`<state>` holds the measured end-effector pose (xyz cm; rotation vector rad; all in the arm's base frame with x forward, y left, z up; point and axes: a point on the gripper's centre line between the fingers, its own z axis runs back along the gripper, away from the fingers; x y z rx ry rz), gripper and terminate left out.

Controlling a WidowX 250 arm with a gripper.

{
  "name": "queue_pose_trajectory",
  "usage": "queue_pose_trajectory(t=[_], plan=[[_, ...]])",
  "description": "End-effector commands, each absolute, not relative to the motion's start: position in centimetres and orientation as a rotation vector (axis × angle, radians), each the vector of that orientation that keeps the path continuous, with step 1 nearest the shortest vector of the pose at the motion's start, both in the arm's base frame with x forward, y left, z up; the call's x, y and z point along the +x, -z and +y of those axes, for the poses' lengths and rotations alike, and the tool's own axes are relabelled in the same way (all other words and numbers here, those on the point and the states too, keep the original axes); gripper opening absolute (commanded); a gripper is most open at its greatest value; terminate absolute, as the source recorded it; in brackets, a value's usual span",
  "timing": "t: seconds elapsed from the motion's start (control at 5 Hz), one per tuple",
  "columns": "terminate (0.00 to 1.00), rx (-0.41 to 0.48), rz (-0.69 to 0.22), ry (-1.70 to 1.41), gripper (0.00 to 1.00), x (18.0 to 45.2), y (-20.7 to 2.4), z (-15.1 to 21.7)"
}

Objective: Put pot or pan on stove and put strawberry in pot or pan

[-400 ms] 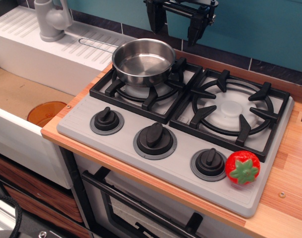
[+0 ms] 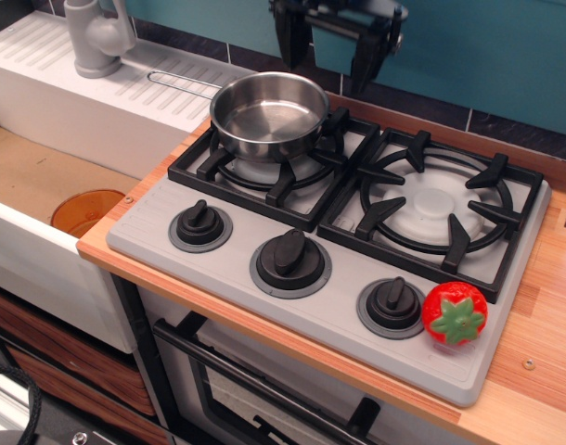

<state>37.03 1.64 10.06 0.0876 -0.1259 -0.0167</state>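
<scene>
A shiny steel saucepan (image 2: 269, 114) stands on the left burner grate of the grey stove (image 2: 339, 232). Its wire handle (image 2: 183, 83) reaches back-left over the white drainboard. The pan is empty inside. A red strawberry (image 2: 455, 313) with a green cap lies on the stove's front right corner, next to the right knob (image 2: 392, 304). My gripper (image 2: 327, 51) hangs open and empty at the top of the view, above and behind the pan's right side, touching nothing.
A white sink unit with a grey faucet (image 2: 96, 37) stands at the left. An orange disc (image 2: 86, 211) lies in the sink basin. The right burner (image 2: 436, 199) carries nothing. A wooden counter edge (image 2: 543, 371) runs along the right.
The gripper has held its place; the pan and strawberry have not moved.
</scene>
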Motion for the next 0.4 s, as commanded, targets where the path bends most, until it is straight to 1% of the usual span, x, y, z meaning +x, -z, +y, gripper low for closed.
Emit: queue_pose_trajectory(t=[0.0, 0.2], plan=[[0.0, 0.06, -0.249, 0.021, 1.0, 38.3, -6.8, 1.4], [0.0, 0.05, -0.286, 0.019, 1.0, 38.6, -4.9, 0.8]])
